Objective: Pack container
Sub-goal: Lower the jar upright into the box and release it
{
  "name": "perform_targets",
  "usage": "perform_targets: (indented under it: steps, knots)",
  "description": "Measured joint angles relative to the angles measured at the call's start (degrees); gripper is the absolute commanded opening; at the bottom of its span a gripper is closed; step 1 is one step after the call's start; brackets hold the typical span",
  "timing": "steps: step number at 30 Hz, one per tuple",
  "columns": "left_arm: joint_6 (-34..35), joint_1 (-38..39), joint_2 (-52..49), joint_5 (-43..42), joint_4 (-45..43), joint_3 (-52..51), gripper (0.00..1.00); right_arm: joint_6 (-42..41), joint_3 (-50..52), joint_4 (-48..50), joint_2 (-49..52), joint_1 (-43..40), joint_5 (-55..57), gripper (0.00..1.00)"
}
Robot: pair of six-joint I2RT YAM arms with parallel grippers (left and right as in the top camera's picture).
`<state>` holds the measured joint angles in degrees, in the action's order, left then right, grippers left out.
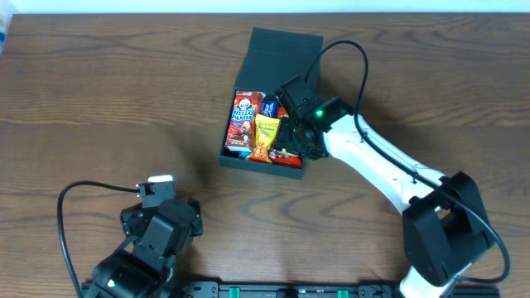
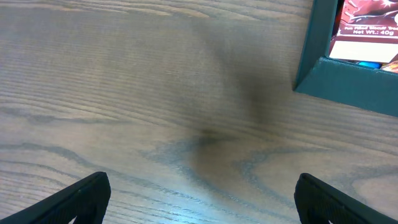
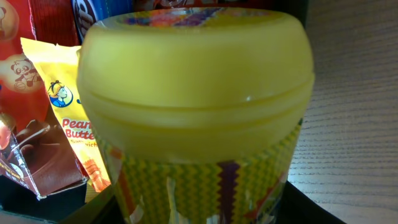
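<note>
The container [image 1: 261,163] is a dark teal-black square box with its flap lid [image 1: 277,54] open toward the far side. It holds a red Hello Panda box [image 1: 243,117], a yellow peanut butter packet [image 1: 266,136] and other snacks. My right gripper [image 1: 296,124] is over the box's right side, shut on a cylindrical can with a yellow lid [image 3: 196,106], which fills the right wrist view. My left gripper [image 1: 161,194] is open and empty, low over bare table [image 2: 202,199], near left of the box's corner [image 2: 348,90].
The wood table [image 1: 99,99] stretches left and right of the box. The right arm [image 1: 381,170] reaches diagonally from the near right. A black cable [image 1: 83,190] loops by the left arm.
</note>
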<state>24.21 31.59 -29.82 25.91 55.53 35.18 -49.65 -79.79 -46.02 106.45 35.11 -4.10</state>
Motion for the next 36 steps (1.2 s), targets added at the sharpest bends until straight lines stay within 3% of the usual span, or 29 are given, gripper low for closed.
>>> perform_targets:
  steps: [5,9,15,18,27,31,36]
  knots:
    - [0.0,0.0,0.0,0.0,0.0,0.0,0.96,-0.2,0.0,0.0,0.0,0.0,0.0,0.59]
    - [0.0,0.0,0.0,0.0,0.0,0.0,0.95,-0.7,-0.2,0.2,0.0,0.0,-0.4,0.81]
    - [0.0,0.0,0.0,0.0,0.0,0.0,0.96,-0.9,-0.5,0.3,0.0,0.0,-0.6,0.88]
    - [0.0,0.0,0.0,0.0,0.0,0.0,0.95,-0.8,-0.7,0.3,0.0,0.0,-0.7,0.98]
    - [0.0,0.0,0.0,0.0,0.0,0.0,0.96,0.0,-3.3,-7.5,-4.2,0.0,3.0,0.99]
    - [0.0,0.0,0.0,0.0,0.0,0.0,0.96,5.2,-5.3,-8.8,-14.3,0.9,6.1,0.99]
    - [0.0,0.0,0.0,0.0,0.0,0.0,0.96,8.3,-5.9,-18.6,-24.8,3.8,10.1,0.99]
